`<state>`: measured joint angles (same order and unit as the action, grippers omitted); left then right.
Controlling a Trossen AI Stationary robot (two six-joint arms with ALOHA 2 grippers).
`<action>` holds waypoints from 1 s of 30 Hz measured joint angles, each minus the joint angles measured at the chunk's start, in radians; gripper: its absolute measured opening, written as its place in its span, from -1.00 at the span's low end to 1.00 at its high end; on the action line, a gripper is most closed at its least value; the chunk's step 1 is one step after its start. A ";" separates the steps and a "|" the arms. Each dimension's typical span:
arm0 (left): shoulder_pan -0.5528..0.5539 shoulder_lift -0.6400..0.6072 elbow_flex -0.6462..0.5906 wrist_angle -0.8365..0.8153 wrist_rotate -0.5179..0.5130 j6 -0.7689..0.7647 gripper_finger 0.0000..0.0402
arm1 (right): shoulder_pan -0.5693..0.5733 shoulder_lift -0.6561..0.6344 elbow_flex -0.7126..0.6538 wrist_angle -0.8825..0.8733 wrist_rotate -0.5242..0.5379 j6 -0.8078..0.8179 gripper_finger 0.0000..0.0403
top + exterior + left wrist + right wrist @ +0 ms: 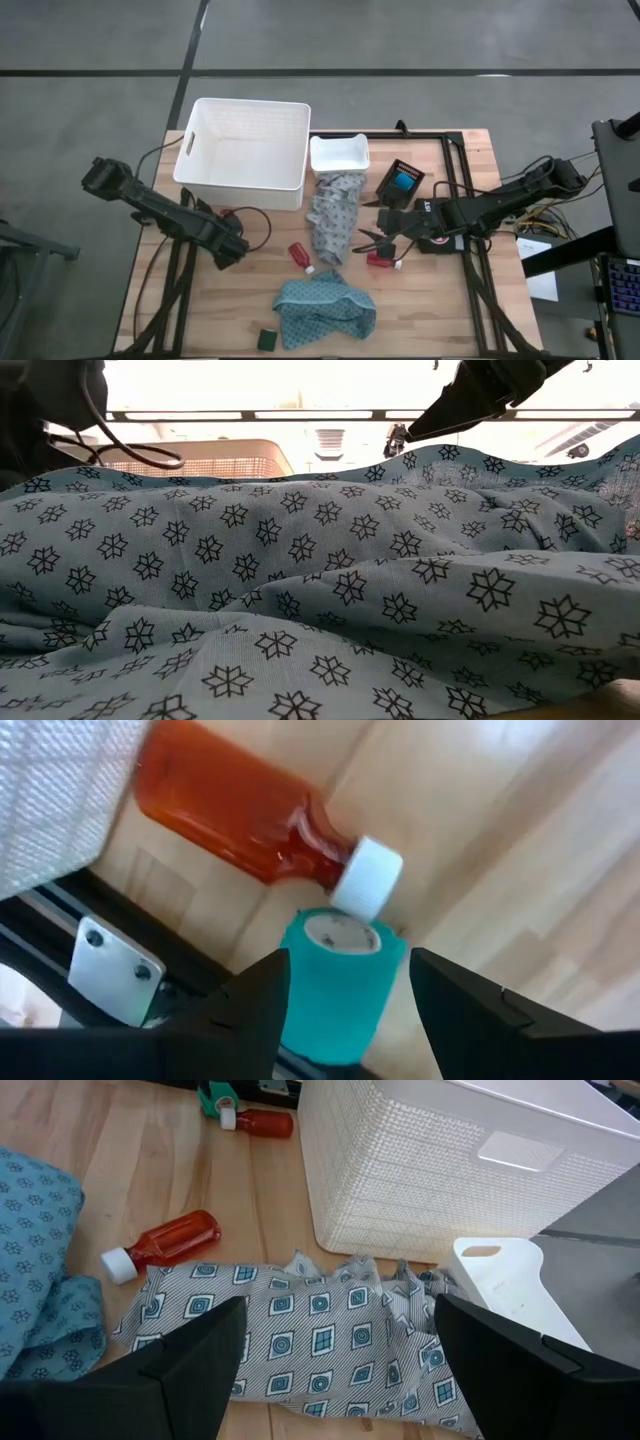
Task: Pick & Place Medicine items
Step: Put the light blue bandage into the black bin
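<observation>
Beside the large white plastic basket (243,152), the left gripper (345,1005) stands with its jaws partly open around a small teal round container (338,982), not yet pinching it; a red bottle with a white cap (262,822) lies touching that container. Further from the basket, past the grey patterned cloth (335,215), the right gripper (368,240) waits wide open, holding nothing.

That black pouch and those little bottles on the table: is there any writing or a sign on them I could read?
Black pouch: a red-and-white mark shows past the right arm; white letters 'IST' readable.
Black basket with a blue item inside: print too small to read.
Red bottles: no label visible.
Teal roll: no text.
</observation>
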<state>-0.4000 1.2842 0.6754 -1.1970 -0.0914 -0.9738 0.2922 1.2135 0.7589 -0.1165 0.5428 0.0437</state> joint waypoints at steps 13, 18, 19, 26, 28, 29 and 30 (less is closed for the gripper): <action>0.000 0.002 -0.016 0.020 -0.005 0.008 0.03 | 0.000 0.000 0.000 0.000 0.000 0.000 0.59; 0.000 0.003 -0.016 0.020 -0.003 -0.004 0.01 | 0.000 0.000 0.000 0.000 0.000 0.000 0.59; 0.000 0.003 -0.016 0.020 -0.003 -0.011 0.01 | 0.000 0.000 0.000 0.000 0.000 0.000 0.59; 0.000 0.003 -0.016 0.029 -0.002 -0.011 0.01 | 0.000 0.000 0.000 0.000 0.000 0.000 0.59; 0.000 0.003 -0.016 0.045 0.010 -0.011 0.01 | 0.000 0.000 0.000 0.000 0.000 0.000 0.59; 0.000 0.003 -0.016 0.048 0.022 -0.011 0.01 | 0.000 0.000 0.000 0.000 0.000 0.000 0.59; 0.000 0.003 -0.016 0.049 0.034 -0.011 0.01 | 0.000 0.000 0.000 0.000 0.000 0.000 0.59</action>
<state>-0.4004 1.2869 0.6598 -1.1484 -0.0569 -0.9844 0.2924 1.2133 0.7589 -0.1165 0.5429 0.0437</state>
